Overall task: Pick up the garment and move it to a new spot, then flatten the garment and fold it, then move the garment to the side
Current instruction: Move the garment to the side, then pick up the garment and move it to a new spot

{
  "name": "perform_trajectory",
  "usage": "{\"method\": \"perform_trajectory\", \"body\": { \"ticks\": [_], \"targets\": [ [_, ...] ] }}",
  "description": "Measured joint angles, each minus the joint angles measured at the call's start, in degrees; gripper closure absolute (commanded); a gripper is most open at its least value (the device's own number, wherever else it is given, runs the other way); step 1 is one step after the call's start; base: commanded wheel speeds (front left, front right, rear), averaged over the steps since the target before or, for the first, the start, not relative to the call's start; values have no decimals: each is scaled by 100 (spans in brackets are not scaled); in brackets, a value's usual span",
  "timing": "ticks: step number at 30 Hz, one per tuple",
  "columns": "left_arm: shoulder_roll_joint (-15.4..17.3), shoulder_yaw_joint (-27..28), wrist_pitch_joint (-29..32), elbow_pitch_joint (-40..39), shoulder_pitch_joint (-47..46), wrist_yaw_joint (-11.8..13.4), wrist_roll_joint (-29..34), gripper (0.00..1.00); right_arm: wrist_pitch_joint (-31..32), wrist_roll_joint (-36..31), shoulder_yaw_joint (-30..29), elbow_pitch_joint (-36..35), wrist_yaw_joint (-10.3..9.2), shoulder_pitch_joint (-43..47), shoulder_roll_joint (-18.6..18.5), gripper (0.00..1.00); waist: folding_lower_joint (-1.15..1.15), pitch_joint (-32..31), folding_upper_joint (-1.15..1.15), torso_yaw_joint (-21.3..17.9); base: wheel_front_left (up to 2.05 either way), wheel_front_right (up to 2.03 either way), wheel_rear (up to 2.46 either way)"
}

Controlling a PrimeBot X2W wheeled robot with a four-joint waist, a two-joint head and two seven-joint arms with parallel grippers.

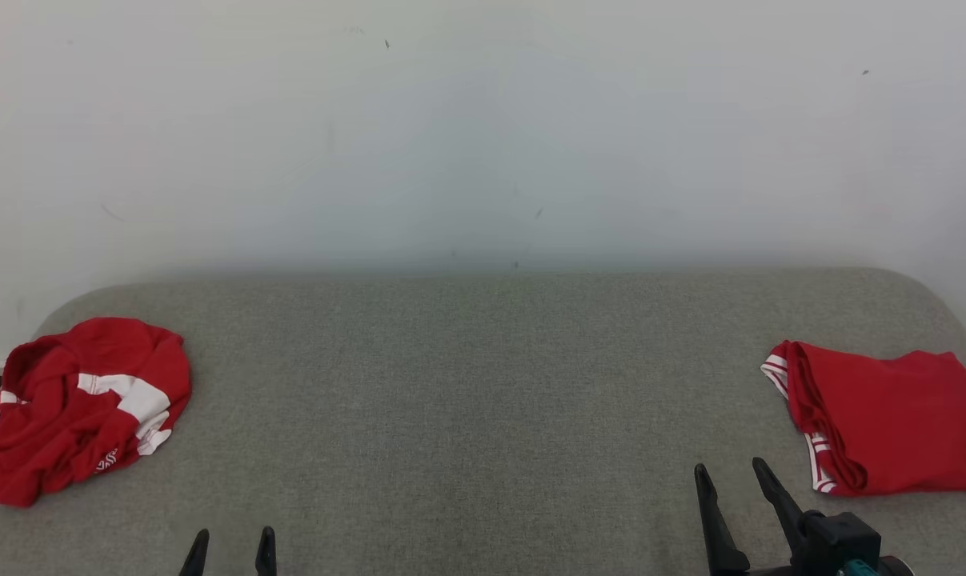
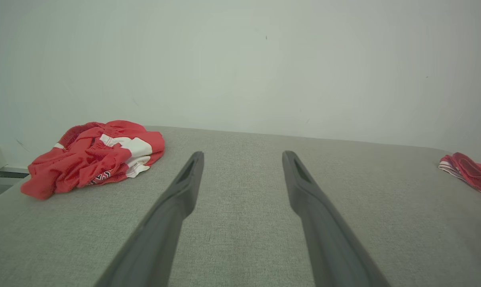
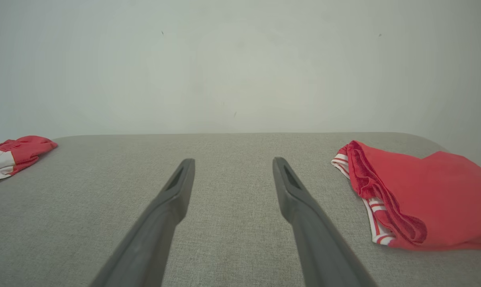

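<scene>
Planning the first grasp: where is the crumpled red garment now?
In the head view the crumpled red garment lies at the far left of the grey surface, ahead and left of the left end effector.

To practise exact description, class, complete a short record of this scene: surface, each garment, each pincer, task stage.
Surface: grey fabric top against a pale wall
Crumpled garment: red and white, heaped at the robot's left
Folded garment: red, striped trim, lying at the right edge
Left pincer: open, empty, apart from the heap
Right pincer: open, empty, near the folded garment, not touching
Task stage: heap not yet picked up
</scene>
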Motion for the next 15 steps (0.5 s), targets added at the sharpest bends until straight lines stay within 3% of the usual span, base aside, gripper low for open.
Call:
{"method": "perform_trajectory", "body": {
  "ticks": [15],
  "targets": [
    [234,-197,0,651,-129,0,-142,0,503,-148,-163,-180,0,200,-1,0,0,-47,0,7,0,0,0]
  ]
}}
